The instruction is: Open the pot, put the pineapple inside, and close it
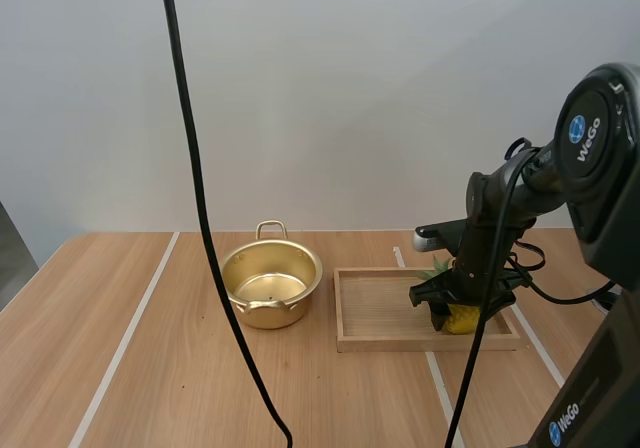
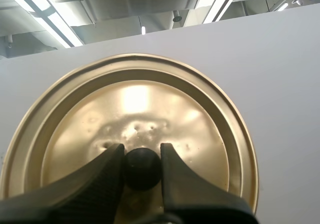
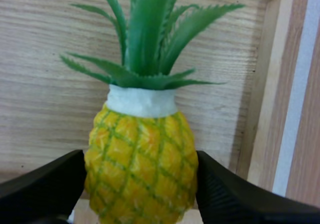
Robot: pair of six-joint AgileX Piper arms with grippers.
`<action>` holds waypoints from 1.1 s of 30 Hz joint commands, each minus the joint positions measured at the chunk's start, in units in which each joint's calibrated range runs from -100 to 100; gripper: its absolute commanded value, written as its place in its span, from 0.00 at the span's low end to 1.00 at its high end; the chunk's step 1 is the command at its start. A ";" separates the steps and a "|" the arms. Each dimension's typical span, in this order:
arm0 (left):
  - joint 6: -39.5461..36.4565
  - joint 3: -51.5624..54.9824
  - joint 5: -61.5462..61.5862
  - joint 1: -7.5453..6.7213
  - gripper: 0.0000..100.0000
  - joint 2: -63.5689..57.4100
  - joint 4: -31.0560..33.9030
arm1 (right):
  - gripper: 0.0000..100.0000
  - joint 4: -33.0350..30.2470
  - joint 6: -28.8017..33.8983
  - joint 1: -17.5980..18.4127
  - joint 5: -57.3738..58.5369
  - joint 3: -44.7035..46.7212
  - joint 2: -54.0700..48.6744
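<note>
Before me: a polished round gold metal lid [image 2: 150, 104]; a glossy yellow plastic pineapple [image 3: 142, 164]; a matt, grained pale wooden tray [image 3: 45, 59].

I see a yellow pineapple [image 3: 142, 159] crossed with green lines, white collar [image 3: 141, 101], green leaves [image 3: 145, 34]; a gold pot [image 1: 271, 283] and lid [image 2: 135, 109], black knob [image 2: 142, 169]; pale wooden tray [image 1: 385, 343].

A shallow rectangular wooden tray [image 1: 380, 308] with a raised rim lies flat on a wood-grain table [image 1: 60, 348], right of the table's middle. One white stripe [image 1: 131, 333] runs front to back over the table's left part, and another passes under the tray. A plain pale wall [image 1: 350, 98] stands behind.
</note>
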 commanded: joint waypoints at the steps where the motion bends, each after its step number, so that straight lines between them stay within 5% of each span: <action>1: -0.36 -0.59 -1.21 -0.11 0.00 -0.46 -0.24 | 1.00 0.65 -1.65 -0.20 -2.31 0.31 0.22; 12: -0.36 -0.59 -1.21 -0.11 0.00 -0.46 -0.24 | 1.00 2.96 -4.43 -0.20 -5.29 0.31 3.37; 14: -0.36 -0.59 -1.21 -0.11 0.00 -0.46 -0.24 | 0.93 2.84 -4.53 -0.20 -6.42 0.31 3.96; 16: -0.36 -0.59 -1.21 -0.11 0.00 -0.46 -0.24 | 0.71 2.33 -4.53 -0.20 -6.72 0.31 4.19; 19: -0.36 -0.59 -1.21 -0.11 0.00 -0.46 -0.24 | 0.00 2.68 -4.53 -0.20 -6.87 0.31 4.19; 33: -0.36 -0.59 -1.21 -0.11 0.00 -0.46 -0.24 | 0.00 2.82 -4.41 -0.20 -8.26 0.31 1.80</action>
